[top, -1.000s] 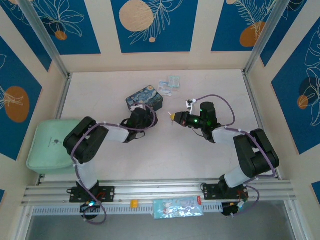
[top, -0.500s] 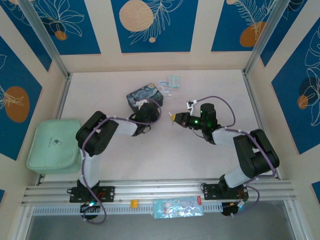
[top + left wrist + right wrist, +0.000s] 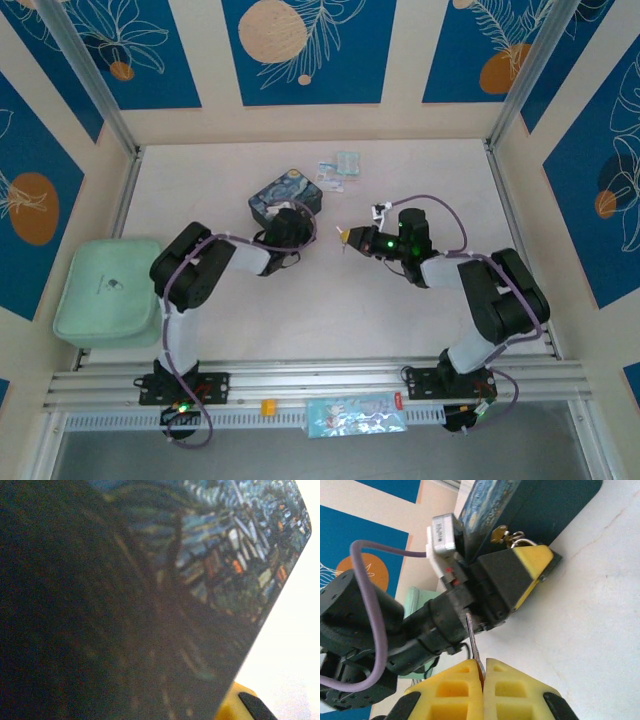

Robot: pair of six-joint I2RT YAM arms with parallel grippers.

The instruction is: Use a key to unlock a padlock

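Padlock (image 3: 499, 533) sits against the tin (image 3: 555, 502) just past the left gripper (image 3: 534, 562) tip, where we cannot tell if the jaws are clenched or released, and we see the right gripper (image 3: 483, 669) jaws clenched on the key (image 3: 471, 640), its blade poking out ahead of them.

Your key (image 3: 471, 640) is a thin silvery blade, pinched at its lower end between the closed jaws of the right gripper (image 3: 483, 666) and standing nearly upright out of the pads. Your padlock (image 3: 506, 534) is tiny, a brass-toned body with a thin silver shackle, sitting right at the yellow tip of the left gripper (image 3: 535, 560), apart from the key tip. You can't tell from here whether those jaws actually clamp it.
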